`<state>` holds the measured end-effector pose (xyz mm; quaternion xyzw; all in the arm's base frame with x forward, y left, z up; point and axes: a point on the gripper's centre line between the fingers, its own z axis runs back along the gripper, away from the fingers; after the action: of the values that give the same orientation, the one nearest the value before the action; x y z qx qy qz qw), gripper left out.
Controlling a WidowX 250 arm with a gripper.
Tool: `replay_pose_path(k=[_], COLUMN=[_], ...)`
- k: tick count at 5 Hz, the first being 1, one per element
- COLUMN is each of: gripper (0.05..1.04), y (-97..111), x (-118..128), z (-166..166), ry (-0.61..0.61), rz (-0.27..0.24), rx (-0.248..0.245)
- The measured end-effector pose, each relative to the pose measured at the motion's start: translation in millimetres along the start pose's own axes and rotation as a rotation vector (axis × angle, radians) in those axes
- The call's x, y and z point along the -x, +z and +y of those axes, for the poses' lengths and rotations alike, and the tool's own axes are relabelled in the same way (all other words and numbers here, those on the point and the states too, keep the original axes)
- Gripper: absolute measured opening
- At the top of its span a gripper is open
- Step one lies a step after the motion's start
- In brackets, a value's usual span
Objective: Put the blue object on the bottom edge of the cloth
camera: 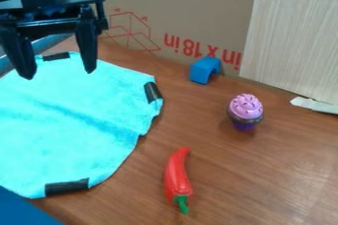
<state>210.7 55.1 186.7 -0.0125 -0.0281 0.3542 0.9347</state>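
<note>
My gripper [58, 71] hangs at the upper left, over the far part of the cloth, its two fingers spread wide with nothing between them. The light blue cloth [72, 125] lies on the wooden table at the left, held with black tape at several edges. A small blue arch-shaped block [205, 69] stands beyond the cloth's right side, close to the cardboard wall. It is to the right of my gripper and apart from the cloth.
A toy cupcake [245, 112] with pink top stands right of centre. A red chili pepper [178, 177] lies near the front. Behind them rises a cardboard wall [198, 2] with a wood-patterned panel [290, 46]. A blue surface [23, 211] shows at the lower left corner.
</note>
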Motion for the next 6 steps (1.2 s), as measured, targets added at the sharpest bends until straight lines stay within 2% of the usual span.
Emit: replay_pose_path(k=[1, 2, 3, 4, 5, 6], gripper=[0.998, 0.998, 0.999, 0.999, 0.999, 0.999], y=[-4, -16, -13, -9, -16, -31], x=[-1, -18, -36, -50, -70, -75], z=[-1, -16, -35, -57, -79, -105], ry=[0.006, 0.015, -0.026, -0.219, -0.411, -0.44], rz=[0.012, 0.023, -0.036, -0.111, -0.201, -0.222], rx=[-0.006, -0.004, 0.075, 0.192, 0.242, 0.214])
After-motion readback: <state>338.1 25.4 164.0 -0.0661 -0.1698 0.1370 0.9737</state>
